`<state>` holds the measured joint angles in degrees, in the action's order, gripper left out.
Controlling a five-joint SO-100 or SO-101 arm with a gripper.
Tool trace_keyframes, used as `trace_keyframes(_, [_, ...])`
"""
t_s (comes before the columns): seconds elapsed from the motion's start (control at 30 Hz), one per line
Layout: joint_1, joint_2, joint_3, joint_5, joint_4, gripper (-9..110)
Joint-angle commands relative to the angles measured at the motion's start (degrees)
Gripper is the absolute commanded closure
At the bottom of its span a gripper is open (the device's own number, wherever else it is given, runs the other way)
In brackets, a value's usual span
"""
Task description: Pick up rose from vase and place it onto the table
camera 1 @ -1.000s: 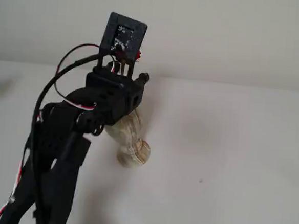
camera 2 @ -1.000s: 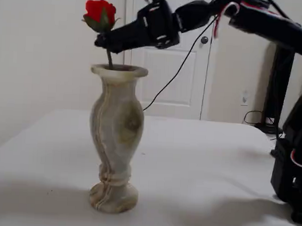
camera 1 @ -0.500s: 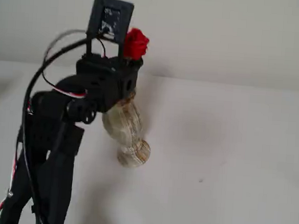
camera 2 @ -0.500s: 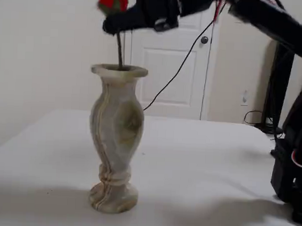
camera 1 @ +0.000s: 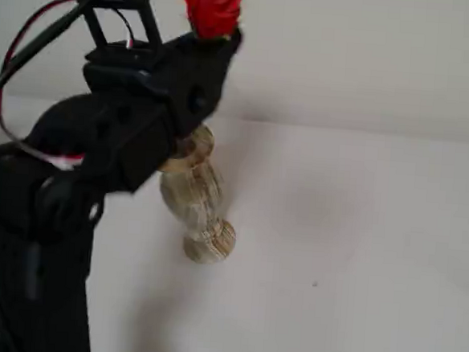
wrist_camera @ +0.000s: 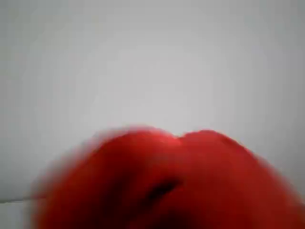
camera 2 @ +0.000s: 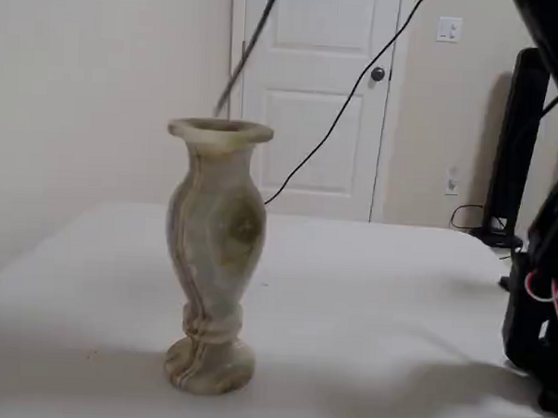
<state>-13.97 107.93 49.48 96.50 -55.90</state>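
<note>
The rose's red bud [camera 1: 209, 5] is high above the vase [camera 1: 197, 199] in a fixed view, just over my gripper [camera 1: 218, 43], which is shut on the stem below the bud. In another fixed view only the thin stem [camera 2: 239, 64] shows, slanting up from the mouth of the vase [camera 2: 214, 252] and out of the top edge; bud and gripper are out of that picture. The wrist view is filled at the bottom by the blurred red bud [wrist_camera: 167, 186]. The vase stands upright on the white table [camera 2: 377, 297].
My black arm [camera 1: 63, 212] covers the left of a fixed view and hides part of the vase's rim. The arm's base [camera 2: 543, 313] stands at the table's right edge. A black cable [camera 2: 339, 110] hangs in front of a white door behind.
The gripper has risen with the rose. The stem has slid up out of the vase, and the bud has left the top of the side fixed view.
</note>
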Motion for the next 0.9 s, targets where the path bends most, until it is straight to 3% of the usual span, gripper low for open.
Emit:
trace_keyframes(0.0, [-10.37, 3.96, -3.25, 6.77, -1.67, 101])
trace_keyframes(0.1, [-14.85, 4.13, -3.25, 10.37, -5.36, 101])
trace_keyframes(0.43, [-17.31, 6.06, 0.53, 12.22, -36.3, 101])
trace_keyframes(0.53, [-17.23, 10.37, 14.15, 11.16, -32.52, 101])
trace_keyframes(0.73, [-17.31, 25.93, 54.84, 9.93, -8.96, 101])
trace_keyframes(0.87, [-16.08, 29.27, 68.38, 8.96, 1.41, 101])
